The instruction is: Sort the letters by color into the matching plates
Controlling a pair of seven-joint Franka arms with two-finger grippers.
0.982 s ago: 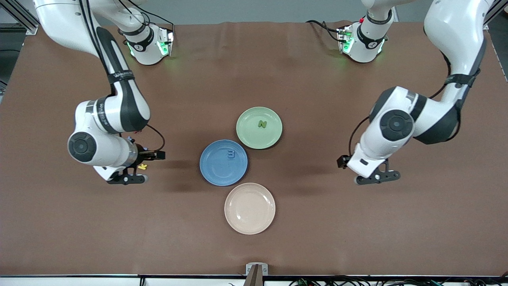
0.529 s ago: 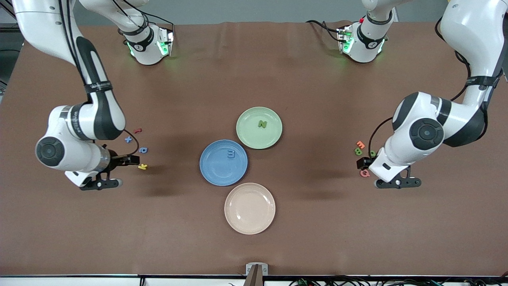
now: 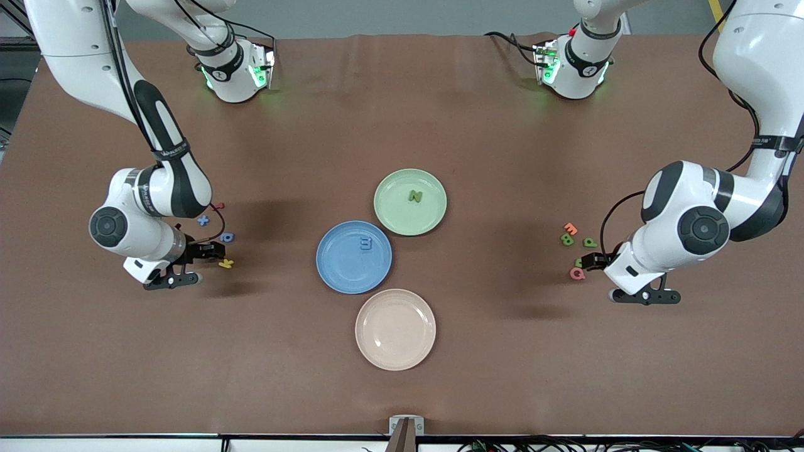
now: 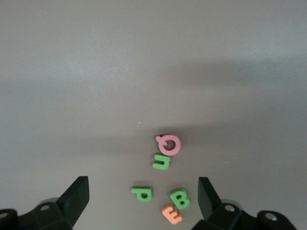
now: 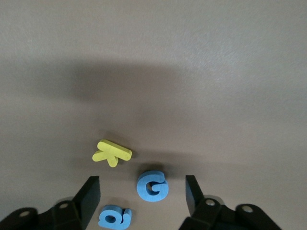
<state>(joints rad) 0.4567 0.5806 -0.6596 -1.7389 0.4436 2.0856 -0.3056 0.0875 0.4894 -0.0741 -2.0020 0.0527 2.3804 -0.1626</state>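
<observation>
Blue foam sits right between the fingers of my right gripper [image 5: 141,194]: a blue G [image 5: 152,186], flat on the counter [image 3: 502,376], with my jaws apart on either side of it and nothing clamped. Just beside it lie a second blue letter [image 5: 115,218] and a yellow K [image 5: 111,152] that belongs to no plate. In the front view a blue X [image 3: 203,220] and a red letter [image 3: 218,206] lie farther from the camera.

My left gripper [image 4: 144,191] hangs wide apart and empty over the cluster at the left arm's end: a green P [image 4: 142,193], a green B [image 4: 180,199] and a green U [image 4: 161,161], with a pink Q [image 4: 168,144] and an orange letter [image 4: 171,214] among them.

At the middle, the blue plate [image 3: 342,276] holds one blue letter [image 3: 365,243] and the green plate [image 3: 392,216] one green N [image 3: 415,196]; the beige plate [image 3: 395,329] holds none. So I judge one of each colour sorted and three of each left.
</observation>
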